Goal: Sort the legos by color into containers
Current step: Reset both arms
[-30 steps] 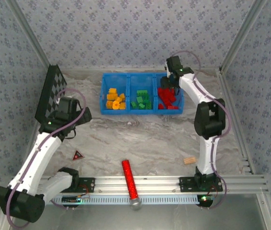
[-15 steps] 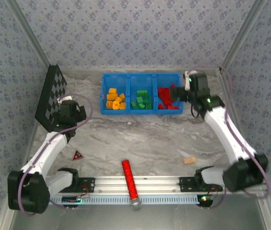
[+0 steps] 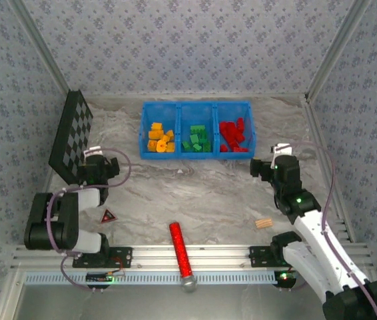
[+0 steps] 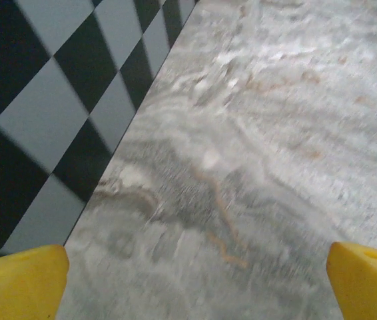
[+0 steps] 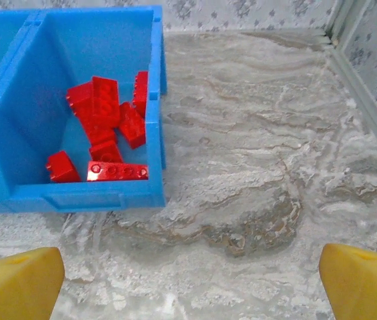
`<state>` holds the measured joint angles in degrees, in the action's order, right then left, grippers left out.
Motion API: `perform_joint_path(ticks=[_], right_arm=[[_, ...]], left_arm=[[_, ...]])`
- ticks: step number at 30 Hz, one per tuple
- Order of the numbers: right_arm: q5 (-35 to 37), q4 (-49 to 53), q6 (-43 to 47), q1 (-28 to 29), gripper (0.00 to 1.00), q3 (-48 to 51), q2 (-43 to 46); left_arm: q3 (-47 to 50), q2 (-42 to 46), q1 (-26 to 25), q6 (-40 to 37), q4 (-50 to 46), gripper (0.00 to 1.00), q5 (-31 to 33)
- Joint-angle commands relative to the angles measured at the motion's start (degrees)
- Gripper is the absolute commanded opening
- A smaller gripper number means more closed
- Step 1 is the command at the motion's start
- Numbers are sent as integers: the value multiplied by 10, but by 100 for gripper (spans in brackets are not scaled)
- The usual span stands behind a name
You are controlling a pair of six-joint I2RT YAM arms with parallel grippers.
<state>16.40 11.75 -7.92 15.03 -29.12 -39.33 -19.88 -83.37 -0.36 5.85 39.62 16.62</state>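
Sorted at 12 o'clock: the blue bin (image 3: 197,104) sits at the far side of the marble table (image 3: 202,193). The legos lie inside it by color, with yellow-orange legos (image 3: 160,139) in the left compartment, green legos (image 3: 197,140) in the middle and red legos (image 3: 232,137) in the right.

Your left gripper (image 3: 99,160) hangs at 9 o'clock, just beside the foot of the checkered board (image 3: 70,137). Its wrist camera shows the jaws spread wide (image 4: 196,267) with nothing between them, over bare marble along the board's edge (image 4: 35,120).

Your right gripper (image 3: 268,163) sits at 3 o'clock, near the bin's right end but apart from it. Its jaws are also wide and empty (image 5: 190,267). From that wrist you look into the right compartment (image 5: 82,197), where the red bricks (image 5: 105,127) are piled.

A red cylinder (image 3: 180,250) lies at 6 o'clock, a tan block (image 3: 264,223) at 4 o'clock and a small red triangle (image 3: 109,215) at 8 o'clock.
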Motion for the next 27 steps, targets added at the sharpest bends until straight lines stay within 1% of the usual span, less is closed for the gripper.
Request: perform_joint_path(ticks=[1, 3, 4, 6, 7, 9, 12, 14, 15, 17, 20, 24, 25, 27], right_arm=[[36, -115, 27, 0, 100, 57, 20], [29, -181, 44, -3, 100, 100, 22], [17, -216, 63, -7, 100, 120, 21], [-9, -274, 91, -14, 100, 153, 16], [-16, -299, 99, -20, 100, 169, 10], [-36, -317, 105, -40, 100, 183, -8], [-73, -366, 108, -93, 100, 195, -56], [-103, -404, 93, -122, 100, 192, -103], [-103, -421, 92, -127, 100, 190, -125], [-104, -462, 100, -136, 100, 183, -179], [-136, -502, 119, -147, 100, 156, -255], [-165, -553, 127, -148, 100, 125, -331], [-172, -563, 130, -148, 100, 117, -346], [-181, -527, 132, -150, 100, 88, -370]], left_arm=[[7, -52, 3, -30, 170, 99, -72], [-16, -38, 4, -29, 100, 99, -79], [-19, -48, 4, -34, 115, 99, -84], [-38, -43, 5, -36, 63, 99, -104], [-35, -49, 8, -39, 82, 99, -116], [-39, -44, 9, -38, 67, 99, -118], [-36, -46, 9, -40, 73, 99, -119], [-37, -45, 9, -39, 71, 99, -119], [-37, -45, 8, -39, 72, 99, -119], [-37, -46, 9, -39, 72, 99, -119], [-37, -45, 8, -40, 71, 99, -119], [-37, -46, 8, -40, 71, 99, -119], [-37, -46, 9, -39, 71, 99, -119], [-37, -45, 9, -40, 71, 99, -119]])
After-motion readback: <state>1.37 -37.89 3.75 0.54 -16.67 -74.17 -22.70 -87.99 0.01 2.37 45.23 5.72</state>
